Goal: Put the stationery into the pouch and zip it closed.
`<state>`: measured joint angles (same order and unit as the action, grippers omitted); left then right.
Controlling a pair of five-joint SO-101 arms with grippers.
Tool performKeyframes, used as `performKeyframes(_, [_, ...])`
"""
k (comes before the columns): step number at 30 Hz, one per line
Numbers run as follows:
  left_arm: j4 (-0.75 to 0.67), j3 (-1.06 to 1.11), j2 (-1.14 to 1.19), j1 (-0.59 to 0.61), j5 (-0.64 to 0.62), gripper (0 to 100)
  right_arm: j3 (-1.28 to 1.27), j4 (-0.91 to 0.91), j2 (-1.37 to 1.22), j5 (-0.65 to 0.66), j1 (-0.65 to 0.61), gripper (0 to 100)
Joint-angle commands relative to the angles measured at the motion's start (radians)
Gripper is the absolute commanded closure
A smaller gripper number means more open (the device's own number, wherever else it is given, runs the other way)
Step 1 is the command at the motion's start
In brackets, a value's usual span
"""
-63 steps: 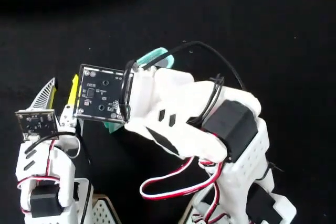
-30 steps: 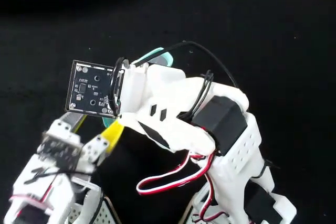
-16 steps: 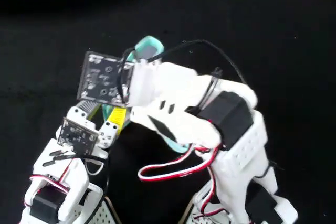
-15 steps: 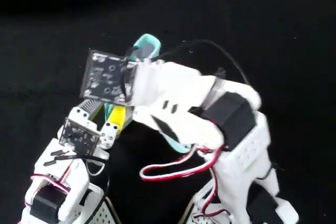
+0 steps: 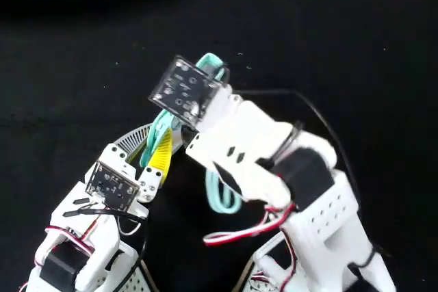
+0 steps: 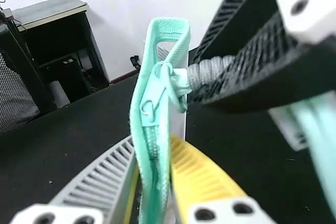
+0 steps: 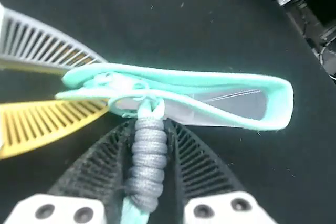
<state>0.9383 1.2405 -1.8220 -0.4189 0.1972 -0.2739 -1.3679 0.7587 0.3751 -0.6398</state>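
Black table cloth (image 5: 356, 66) under both arms. Big shift now: left gripper (image 5: 156, 140) swings in from left edge of high view and clamps tight on near end of teal pouch (image 7: 199, 103), centre left of frame. Right gripper (image 7: 148, 129) rolls wrist over, pinching grey zip cord (image 7: 148, 156) hard. Pouch reaches away past them. Reads as anchor set, pull ready. Far end of mouth gapes, so closing barely begun. Whether stationery sits inside: cannot tell. Writing: none readable, no label visible on pouch.
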Motion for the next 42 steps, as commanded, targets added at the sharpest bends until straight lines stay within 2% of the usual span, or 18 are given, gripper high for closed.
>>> performKeyframes(1, [0.018, 0.021, -0.002, -0.018, 0.006, 97, -0.136, 0.115, 0.128, -0.086, 0.012, 91.8])
performKeyframes(4, [0.018, 0.021, -0.002, -0.015, 0.006, 97, -0.226, 0.180, 0.211, -0.121, -0.032, 86.2])
performKeyframes(8, [0.025, 0.022, -0.002, -0.018, 0.005, 97, -0.338, 0.272, 0.295, -0.124, -0.095, 86.1])
performKeyframes(20, [0.048, 0.022, -0.002, -0.016, 0.006, 97, -0.553, 0.453, 0.532, -0.204, -0.097, 85.8])
performKeyframes(29, [0.048, 0.022, -0.002, -0.010, 0.006, 97, -0.618, 0.532, 0.549, -0.201, -0.097, 86.1])
performKeyframes(35, [0.048, 0.022, -0.002, -0.016, 0.006, 97, -0.673, 0.654, 0.547, -0.203, -0.097, 86.1])
performKeyframes(42, [0.048, 0.022, -0.002, -0.016, 0.006, 97, -0.693, 0.667, 0.547, -0.196, -0.098, 86.1])
